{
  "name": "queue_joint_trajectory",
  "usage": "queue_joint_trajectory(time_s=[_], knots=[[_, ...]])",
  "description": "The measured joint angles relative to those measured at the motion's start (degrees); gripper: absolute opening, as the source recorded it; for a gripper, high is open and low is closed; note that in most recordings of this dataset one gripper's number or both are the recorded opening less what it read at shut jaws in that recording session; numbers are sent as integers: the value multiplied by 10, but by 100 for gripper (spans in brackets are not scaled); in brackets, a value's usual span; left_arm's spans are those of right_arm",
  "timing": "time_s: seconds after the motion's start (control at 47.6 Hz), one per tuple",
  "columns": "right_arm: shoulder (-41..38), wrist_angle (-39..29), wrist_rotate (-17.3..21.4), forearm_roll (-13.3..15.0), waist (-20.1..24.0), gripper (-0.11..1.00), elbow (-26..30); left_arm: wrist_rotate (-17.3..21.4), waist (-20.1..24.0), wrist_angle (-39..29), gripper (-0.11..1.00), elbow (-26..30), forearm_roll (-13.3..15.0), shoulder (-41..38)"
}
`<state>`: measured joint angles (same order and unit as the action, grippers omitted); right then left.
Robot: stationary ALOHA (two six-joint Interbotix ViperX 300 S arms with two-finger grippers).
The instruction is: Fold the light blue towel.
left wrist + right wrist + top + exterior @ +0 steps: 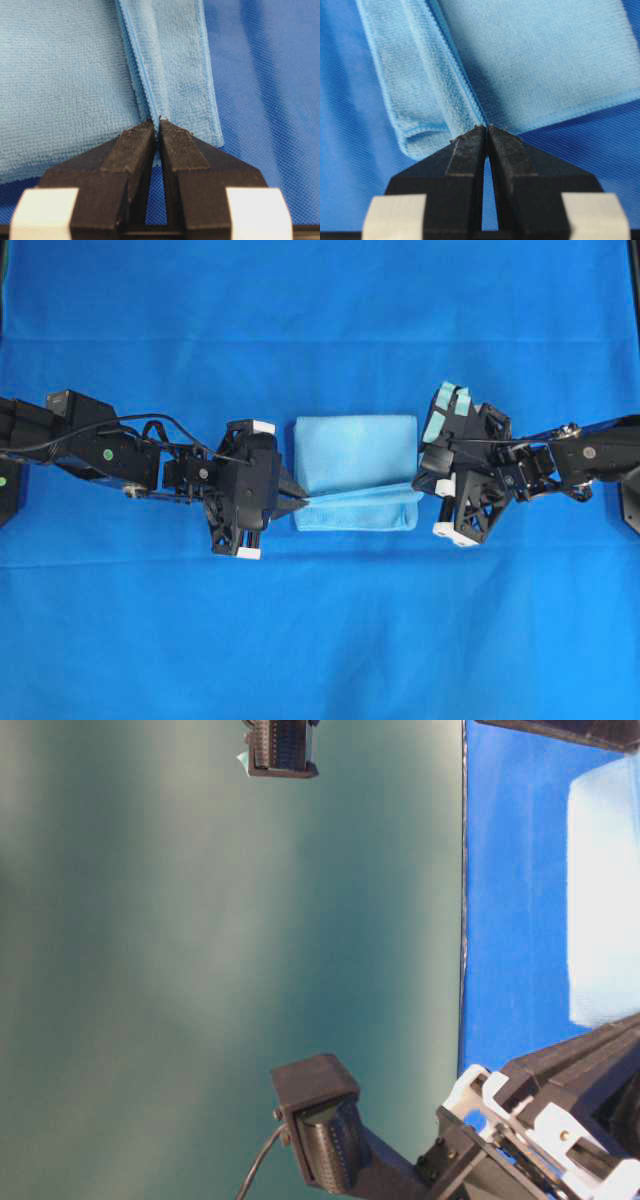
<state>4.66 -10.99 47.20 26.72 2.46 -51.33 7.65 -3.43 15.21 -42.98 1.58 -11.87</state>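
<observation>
The light blue towel [355, 455] lies folded on the royal-blue sheet, a narrower fold [360, 512] running along its near side. My left gripper [300, 503] is shut on the towel's left end where the upper layer meets that fold. In the left wrist view the tips [159, 122] pinch the stitched hem of the towel [65, 85]. My right gripper [421, 490] is shut on the towel's right end. In the right wrist view its tips [486, 128] clamp the hem of the towel [535, 60] beside a rolled fold [415, 135].
The royal-blue sheet [320, 640] covers the whole table. In the table-level view, which is turned sideways, the towel [605, 890] shows pale on the sheet [510, 900], with black arm parts [560, 1110] close to the camera.
</observation>
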Motion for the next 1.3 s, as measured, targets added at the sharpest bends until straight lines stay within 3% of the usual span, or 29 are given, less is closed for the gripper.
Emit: queue_joint_trajectory(time_s=[0.189,0.336,0.504,0.567,0.714,1.051,1.303], knots=[[-1,31,0,-1,-1,4,0,0,-4,5,8,1,0,0],[-3,37,0,0,-1,7,0,0,-4,5,28,4,0,0],[-4,40,-2,0,3,55,6,0,-6,2,56,10,0,0],[-2,39,-7,-1,7,65,12,0,-6,-1,61,11,0,3],[19,16,-10,6,25,59,25,4,-7,-21,61,11,0,31],[139,-107,-11,20,56,60,35,8,-8,-134,61,2,0,160],[289,-134,-11,57,59,60,-19,6,-8,-151,61,-62,-1,294]])
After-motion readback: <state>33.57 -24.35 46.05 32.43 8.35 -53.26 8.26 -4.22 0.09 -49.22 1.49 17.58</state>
